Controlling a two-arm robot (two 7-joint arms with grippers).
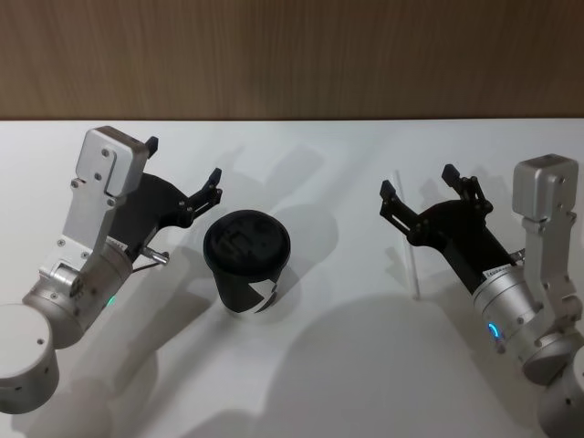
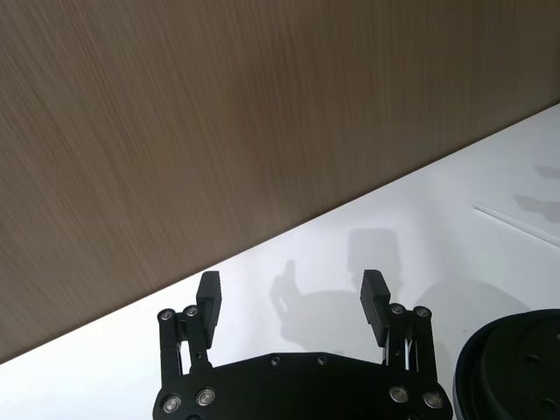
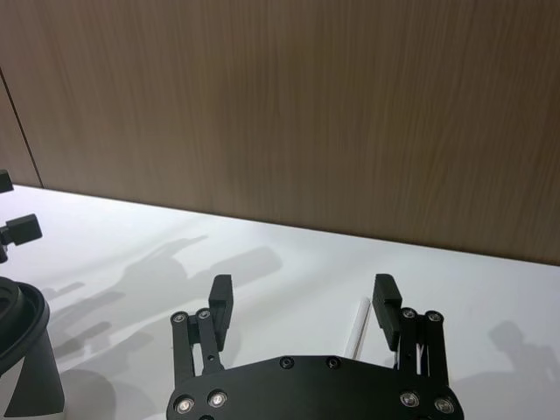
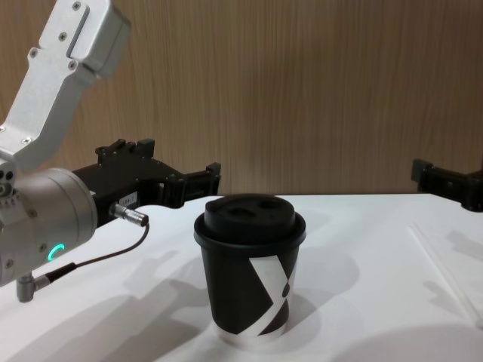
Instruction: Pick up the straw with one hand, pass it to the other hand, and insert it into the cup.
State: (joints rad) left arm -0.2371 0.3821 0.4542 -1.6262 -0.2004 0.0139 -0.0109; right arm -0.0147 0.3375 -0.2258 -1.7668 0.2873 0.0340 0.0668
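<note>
Hovering with its jaws spread wide and nothing between them, the right gripper (image 1: 418,181) hangs above the straw (image 1: 413,260), which lies flat on the right half of the white table (image 1: 347,365), its length running roughly from the back edge toward the front edge. The left gripper (image 1: 184,161), likewise parted and empty, is poised just beside the cup (image 4: 241,286), which stands upright near the table's middle, well apart from the straw, with its domed lid (image 4: 249,215) on. A wood-panelled wall (image 1: 292,55) closes off the back edge. The pick-up looks like the first hazard: a thin paper tube lying flush on a smooth top gives the fingertips little to catch, so a closing pinch could roll it aside, or the tips could scrape the table if they come down too far. Too firm a squeeze may flatten the paper. A handover between two grippers could drop or skew the straw if one lets go early. With the left gripper so near the cup, a careless swing, or a straw pushed off-centre against the lid, could tip it over
</note>
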